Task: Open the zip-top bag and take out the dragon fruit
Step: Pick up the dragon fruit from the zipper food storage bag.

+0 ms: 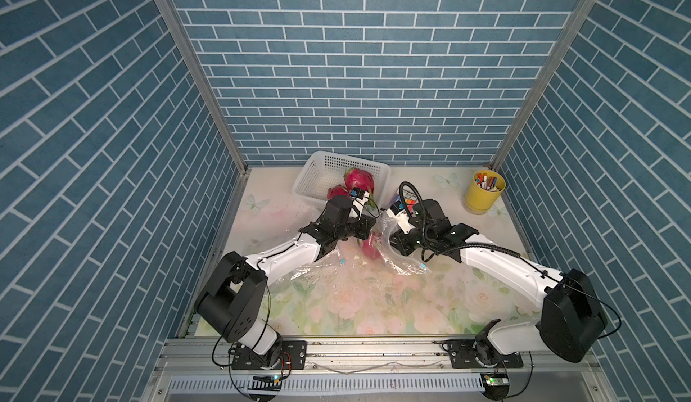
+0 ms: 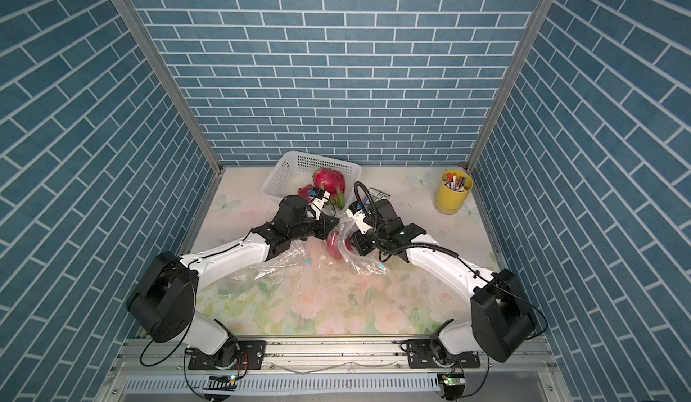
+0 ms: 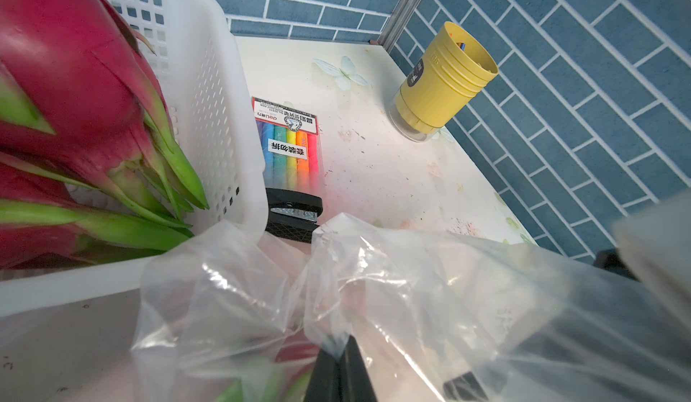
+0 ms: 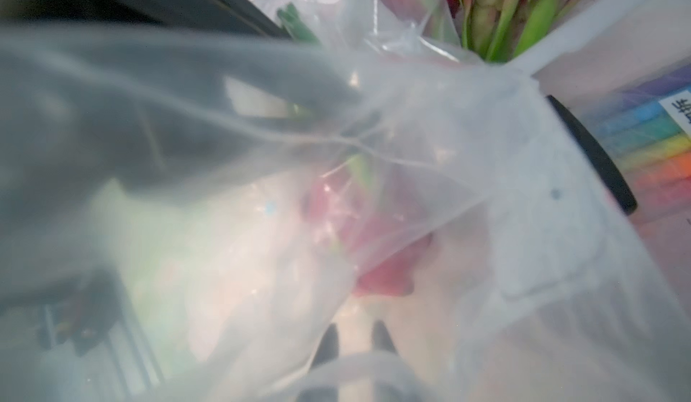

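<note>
**Dragon fruit inside the bag at table centre**

The dragon fruit [image 1: 371, 248], magenta with green-tipped scales, lies inside the crumpled clear zip-top bag [image 1: 318, 269] near the table's centre. The left gripper [image 3: 342, 355], at the fruit's 11 o'clock, has its fingers pressed together on a gathered fold of the bag. The right gripper [image 4: 355, 338], at the fruit's 3 o'clock, is blurred behind film. Its dark tips show a small gap, but I cannot tell whether they pinch anything.

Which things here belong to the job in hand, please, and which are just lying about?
Job: zip-top bag, dragon fruit inside it, left gripper, right gripper.
Lying about: white basket, spare dragon fruits, highlighter pack, black stapler, yellow pen cup.
</note>
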`<state>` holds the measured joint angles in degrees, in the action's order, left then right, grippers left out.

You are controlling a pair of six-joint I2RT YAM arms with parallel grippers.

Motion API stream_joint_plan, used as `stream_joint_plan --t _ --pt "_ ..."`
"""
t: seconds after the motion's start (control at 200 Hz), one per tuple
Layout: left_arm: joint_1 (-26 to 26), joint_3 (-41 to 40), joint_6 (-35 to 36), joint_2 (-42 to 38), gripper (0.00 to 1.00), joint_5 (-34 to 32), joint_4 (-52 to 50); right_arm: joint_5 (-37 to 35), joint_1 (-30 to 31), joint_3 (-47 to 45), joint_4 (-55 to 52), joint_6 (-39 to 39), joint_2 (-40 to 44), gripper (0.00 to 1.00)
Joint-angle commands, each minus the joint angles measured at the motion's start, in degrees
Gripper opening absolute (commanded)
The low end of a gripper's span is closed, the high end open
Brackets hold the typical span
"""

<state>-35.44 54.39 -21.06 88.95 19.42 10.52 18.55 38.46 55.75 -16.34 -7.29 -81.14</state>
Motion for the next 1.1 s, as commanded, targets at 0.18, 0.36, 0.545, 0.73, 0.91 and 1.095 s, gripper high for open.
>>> stream_joint_plan --t 0.18,0.36,0.545,0.73,0.91,1.095 --pt "0.0 -0.8 0.3 -1.4 0.06 1.8 0.4 2.3 0.9 4.8 4.7 1.4 -7.7 0.12" --pt "0.0 -0.7 0.6 -1.4 0.06 1.2 -0.2 4.6 2.4 4.7 7.4 1.8 -8.3 0.31" --pt "0.0 -0.1 0.9 -1.1 0.06 0.6 -0.6 3.4 4.7 3.5 8.0 2.3 -7.5 0.57" --pt "0.0 0.1 0.3 -1.0 0.06 2.1 0.0 -1.5 5.3 4.6 8.9 3.4 -10.9 0.63" --pt "0.0 0.0 0.4 -1.4 0.06 3.0 -0.1 -9.9 5.3 5.8 8.2 6.1 -12.3 0.63" --pt "0.0 -0.2 0.9 -2.0 0.06 2.9 -0.8 -8.7 4.6 6.3 5.6 8.3 -12.0 0.56"
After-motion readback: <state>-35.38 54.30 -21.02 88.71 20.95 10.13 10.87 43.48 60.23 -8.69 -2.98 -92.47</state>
